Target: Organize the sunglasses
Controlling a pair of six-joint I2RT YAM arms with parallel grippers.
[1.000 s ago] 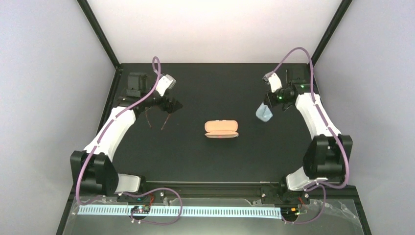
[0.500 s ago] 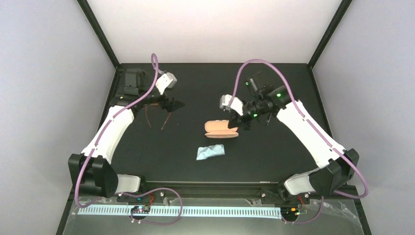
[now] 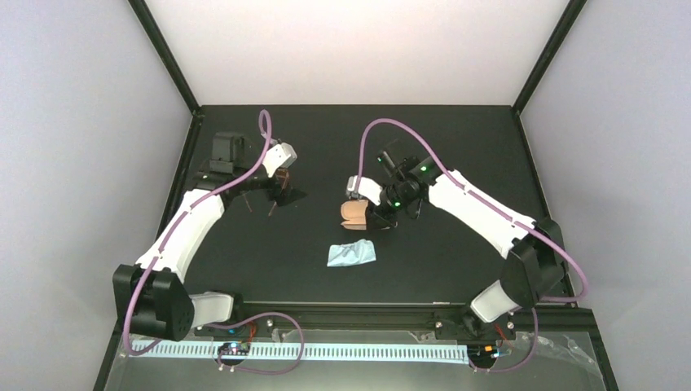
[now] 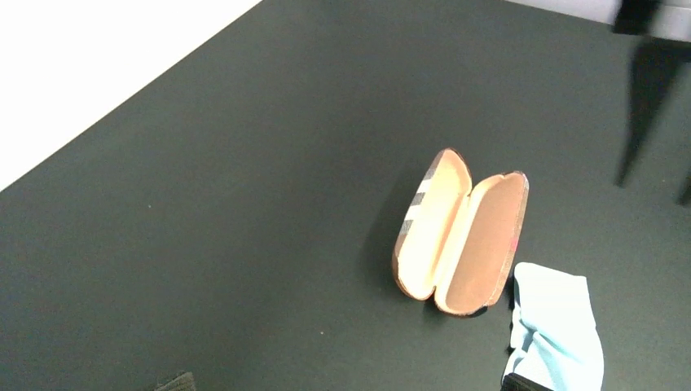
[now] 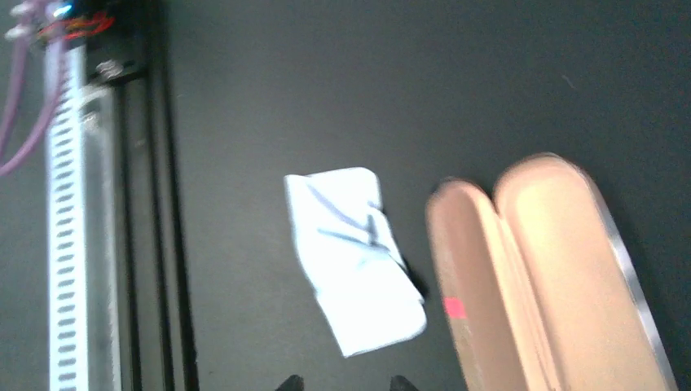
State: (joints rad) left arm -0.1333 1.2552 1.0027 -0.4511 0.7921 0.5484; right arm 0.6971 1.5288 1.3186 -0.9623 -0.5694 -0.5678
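Cloth [image 3: 351,254] released, lay on case's [image 3: 354,214] near side; right hand [image 5: 345,381], parted and empty, shifted over case. Left hand [image 3: 287,192] spread; sunglasses [image 3: 271,207] unstowed.

Case [image 4: 456,236], cloth [image 3: 351,254] mid-table, R arm [image 3: 481,212] over case, sunglasses [image 3: 281,177] left; back strip free.
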